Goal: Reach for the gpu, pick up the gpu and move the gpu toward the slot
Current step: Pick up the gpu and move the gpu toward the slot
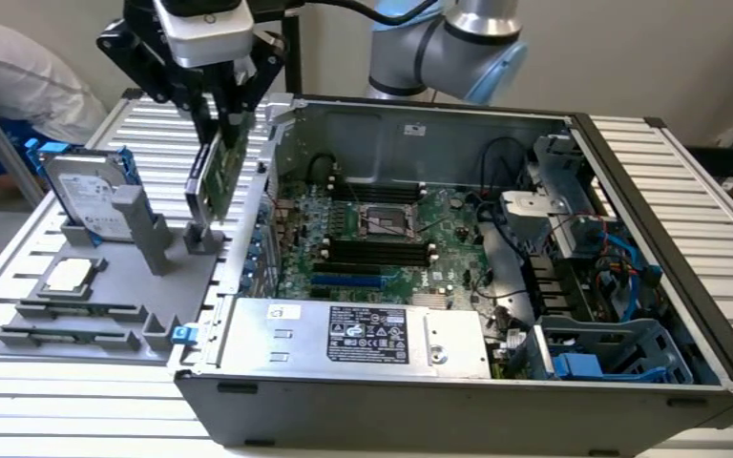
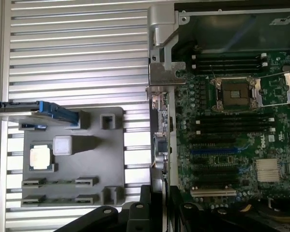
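Starting with the exterior view, we note the gripper [image 1: 220, 119] hanging over the gap between the grey parts holder [image 1: 99, 315] and the open computer case [image 1: 469, 382]. Its fingers are pinched on the upper edge of the gpu [image 1: 218, 172], which stands on edge, its long axis running roughly level, away from the camera. The card's lower edge sits just above, or possibly touching, a small post of the holder; we cannot tell which. The motherboard [image 1: 380, 239] lies to the exterior view's right of the card, just past the case wall. On the holder we also log the hard drive [image 1: 87, 191] with blue rails and the CPU chip [image 1: 68, 275], both well apart from the card.

Turning to the wrist view, we look straight down the card's thin edge: the gpu [image 2: 160, 140] reads as a narrow strip, running away from the gripper [image 2: 154, 208]. The strip lies between the parts holder [image 2: 72, 159] and the motherboard [image 2: 232, 145], roughly perpendicular to the expansion slots [image 2: 215, 151]. We judge the slots lie sideways from the card, across its flat face.
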You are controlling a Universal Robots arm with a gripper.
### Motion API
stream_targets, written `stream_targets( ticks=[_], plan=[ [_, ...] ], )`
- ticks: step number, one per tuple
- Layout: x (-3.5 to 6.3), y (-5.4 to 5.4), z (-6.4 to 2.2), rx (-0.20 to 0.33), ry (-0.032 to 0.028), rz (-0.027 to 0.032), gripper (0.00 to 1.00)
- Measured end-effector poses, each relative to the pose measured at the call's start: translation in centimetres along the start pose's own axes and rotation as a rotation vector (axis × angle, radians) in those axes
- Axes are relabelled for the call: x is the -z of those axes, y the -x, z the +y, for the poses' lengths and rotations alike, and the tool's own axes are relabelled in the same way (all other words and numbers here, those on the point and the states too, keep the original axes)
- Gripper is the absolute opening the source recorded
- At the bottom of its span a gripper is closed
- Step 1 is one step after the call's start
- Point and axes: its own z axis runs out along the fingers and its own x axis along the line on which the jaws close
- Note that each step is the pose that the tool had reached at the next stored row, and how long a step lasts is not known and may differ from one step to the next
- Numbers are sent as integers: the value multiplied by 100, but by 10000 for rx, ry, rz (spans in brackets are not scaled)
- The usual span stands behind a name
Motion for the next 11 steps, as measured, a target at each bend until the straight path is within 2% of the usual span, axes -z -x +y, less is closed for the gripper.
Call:
stream_targets(
  ticks=[11],
  plan=[
    [-8, 498, 31, -1, 4, 2, 27]
  ],
)
